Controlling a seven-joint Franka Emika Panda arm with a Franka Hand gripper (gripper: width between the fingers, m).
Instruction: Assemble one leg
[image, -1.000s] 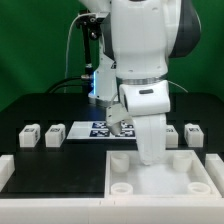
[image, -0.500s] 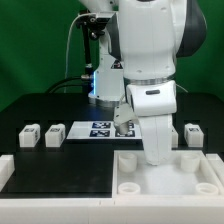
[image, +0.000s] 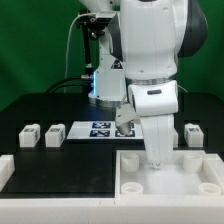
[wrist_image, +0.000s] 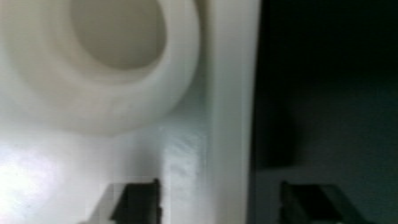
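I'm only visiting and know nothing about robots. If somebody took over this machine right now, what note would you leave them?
End effector: open, holding nothing, its fingers either side of the edge of the big white square part, near a round corner socket.
Legs: four show, all loose on the black table: far-left leg, its neighbour leg, and two right-side legs on the exterior view's right. The arm may hide others.
Done: no leg fitted, as far as shows.
Left: pick up a leg and seat it in a socket.
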